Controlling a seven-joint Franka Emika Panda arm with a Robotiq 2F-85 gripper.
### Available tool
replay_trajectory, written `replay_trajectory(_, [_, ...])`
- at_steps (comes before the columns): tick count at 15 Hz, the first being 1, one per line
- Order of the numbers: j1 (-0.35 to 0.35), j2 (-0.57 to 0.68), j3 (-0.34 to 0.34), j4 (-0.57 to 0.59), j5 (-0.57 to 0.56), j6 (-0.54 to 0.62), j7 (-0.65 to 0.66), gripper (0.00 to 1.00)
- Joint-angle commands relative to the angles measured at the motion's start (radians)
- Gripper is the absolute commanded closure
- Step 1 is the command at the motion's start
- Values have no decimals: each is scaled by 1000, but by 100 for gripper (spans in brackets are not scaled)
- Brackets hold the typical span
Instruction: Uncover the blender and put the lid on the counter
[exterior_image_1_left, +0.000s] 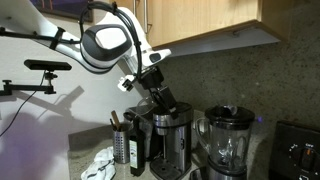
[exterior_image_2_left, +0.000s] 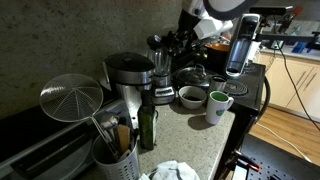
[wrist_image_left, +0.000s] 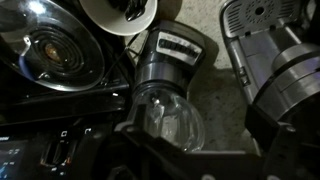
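The blender (exterior_image_1_left: 228, 143) is a clear glass jar with a handle on a dark base, standing on the counter (exterior_image_1_left: 85, 150) beside the coffee maker. It also shows in an exterior view (exterior_image_2_left: 161, 75) and in the wrist view (wrist_image_left: 165, 118). A dark lid (exterior_image_1_left: 230, 113) seems to sit on the jar's mouth; in the wrist view I cannot make it out. My gripper (exterior_image_1_left: 160, 97) hangs near the top of the blender, to the side of it. In the wrist view its fingers (wrist_image_left: 200, 135) are spread wide, open and empty, with the jar by one finger.
A black-and-steel coffee maker (exterior_image_1_left: 172, 135) stands next to the blender. A bottle, a utensil holder with a wire strainer (exterior_image_2_left: 72, 100), two mugs (exterior_image_2_left: 218, 103) and a crumpled cloth (exterior_image_2_left: 175, 170) crowd the counter. Wall cabinets (exterior_image_1_left: 200, 20) hang overhead.
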Motion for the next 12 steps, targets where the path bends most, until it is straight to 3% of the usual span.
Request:
replay_trajectory(1, [-63, 117, -5, 17, -93, 249, 80, 0])
replay_trajectory(6, [-136, 200, 12, 65, -288, 490, 252, 0])
replay_trajectory(12, [-200, 193, 24, 125, -561, 526, 490, 0])
